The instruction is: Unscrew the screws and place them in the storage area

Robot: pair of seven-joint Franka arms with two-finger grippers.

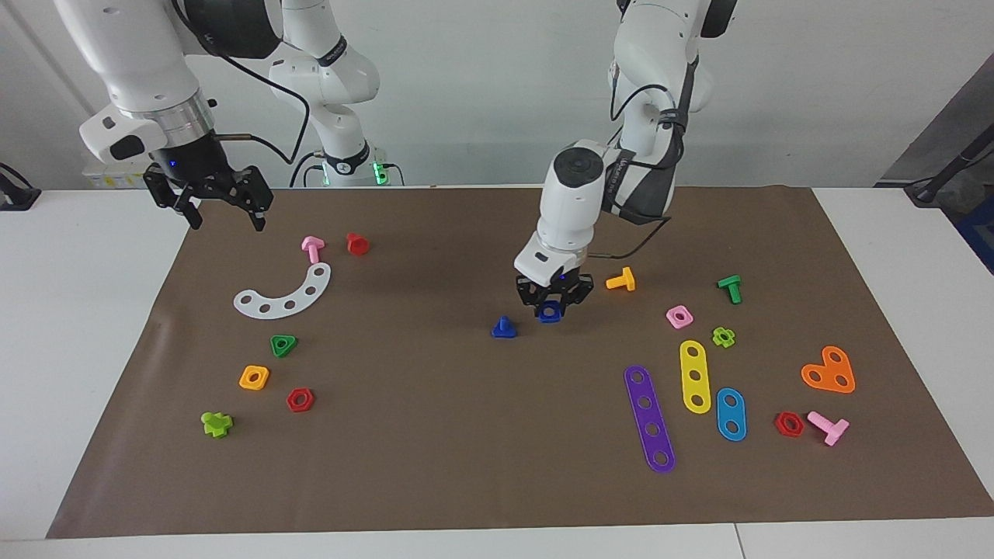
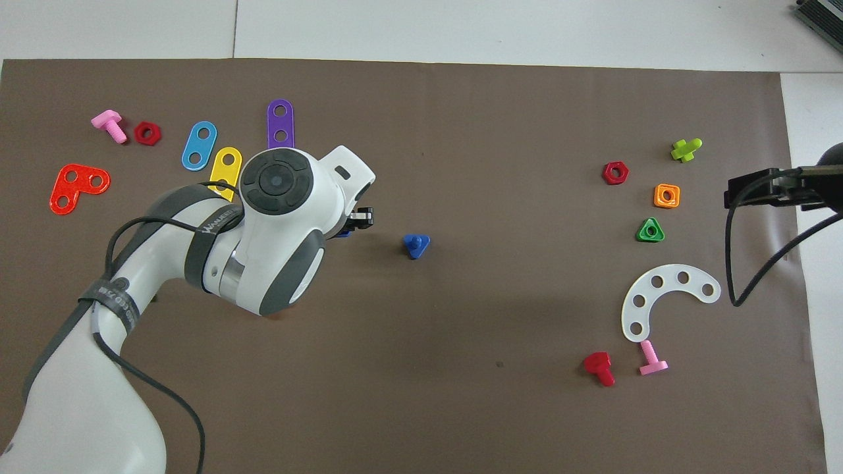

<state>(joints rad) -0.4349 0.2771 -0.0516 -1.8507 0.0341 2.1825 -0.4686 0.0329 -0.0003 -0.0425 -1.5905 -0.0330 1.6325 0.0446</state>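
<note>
A blue bolt (image 1: 504, 328) stands on its head, shaft up, near the middle of the brown paper sheet (image 1: 435, 450); it also shows in the overhead view (image 2: 415, 245). My left gripper (image 1: 551, 305) is a little above the paper beside the bolt, toward the left arm's end, shut on the blue square nut (image 1: 550, 312). In the overhead view the left arm hides most of that gripper (image 2: 355, 220), and only a sliver of the nut (image 2: 342, 233) shows. My right gripper (image 1: 224, 221) is open and empty, up over the paper's edge at the right arm's end, waiting.
At the left arm's end lie an orange bolt (image 1: 621, 279), green bolt (image 1: 730, 289), pink nut (image 1: 679, 316), and purple (image 1: 649, 419), yellow (image 1: 694, 376) and blue strips (image 1: 731, 414). At the right arm's end lie a white curved strip (image 1: 286, 295), pink bolt (image 1: 312, 248) and several nuts.
</note>
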